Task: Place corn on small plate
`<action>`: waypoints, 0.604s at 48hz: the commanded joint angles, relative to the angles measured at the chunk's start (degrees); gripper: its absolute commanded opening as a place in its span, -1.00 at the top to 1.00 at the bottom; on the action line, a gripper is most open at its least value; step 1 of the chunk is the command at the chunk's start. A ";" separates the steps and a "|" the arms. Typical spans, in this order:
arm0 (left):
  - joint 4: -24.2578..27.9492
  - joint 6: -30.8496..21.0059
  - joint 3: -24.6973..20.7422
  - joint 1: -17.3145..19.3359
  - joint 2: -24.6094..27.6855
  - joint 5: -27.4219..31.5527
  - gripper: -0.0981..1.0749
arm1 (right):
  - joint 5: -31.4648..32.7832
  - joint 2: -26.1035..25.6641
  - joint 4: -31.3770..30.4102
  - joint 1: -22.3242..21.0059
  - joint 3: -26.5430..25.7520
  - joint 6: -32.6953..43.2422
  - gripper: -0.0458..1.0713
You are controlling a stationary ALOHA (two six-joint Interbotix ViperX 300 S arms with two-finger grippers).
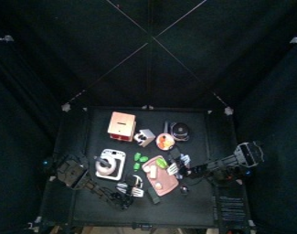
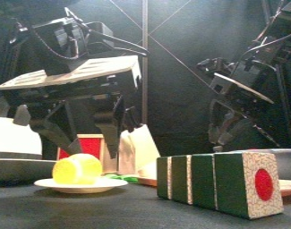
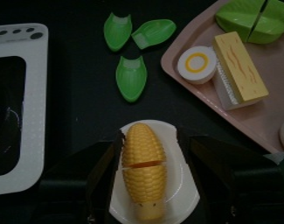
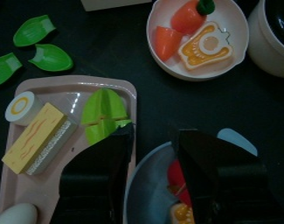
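Black tabletop: ridged yellow corn (image 3: 145,166) lies on round white small plate (image 3: 123,206).

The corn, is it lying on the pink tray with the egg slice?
No, the corn lies on the small white plate between the open left gripper jaws, apart from the pink tray.

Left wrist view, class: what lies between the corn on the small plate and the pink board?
Only bare black table. The corn rests on the small plate; the pink board stands apart.
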 commanded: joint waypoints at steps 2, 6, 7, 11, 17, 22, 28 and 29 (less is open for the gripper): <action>0.44 0.35 0.09 0.18 -3.43 0.62 -0.66 | 0.26 -1.05 0.18 0.09 -0.53 0.00 -0.44; 0.44 1.05 0.88 0.18 -4.48 0.62 -0.66 | 0.35 -1.14 0.79 0.18 -0.62 -0.18 -0.44; 0.44 1.23 1.14 0.18 -4.75 0.53 -0.66 | 0.35 -1.14 0.79 0.18 -0.62 -0.26 -0.44; 0.44 2.64 2.20 0.18 -5.98 0.44 -0.66 | 0.88 -1.05 1.05 0.18 -0.53 -0.18 -0.44; 0.00 7.56 4.22 0.35 -9.40 -1.32 -0.66 | 1.32 -1.05 2.20 0.79 -0.79 0.00 -0.44; -1.41 12.39 5.98 1.05 -12.66 -4.13 -0.65 | 1.41 -0.88 2.99 1.41 -1.14 -0.09 -0.44; -3.16 17.14 8.61 2.99 -15.82 -7.03 -0.65 | 1.67 -0.53 3.16 1.67 -1.41 0.44 -0.44; -3.52 18.11 9.23 3.43 -16.61 -7.73 -0.65 | 1.67 -0.35 3.16 1.67 -1.41 0.44 -0.44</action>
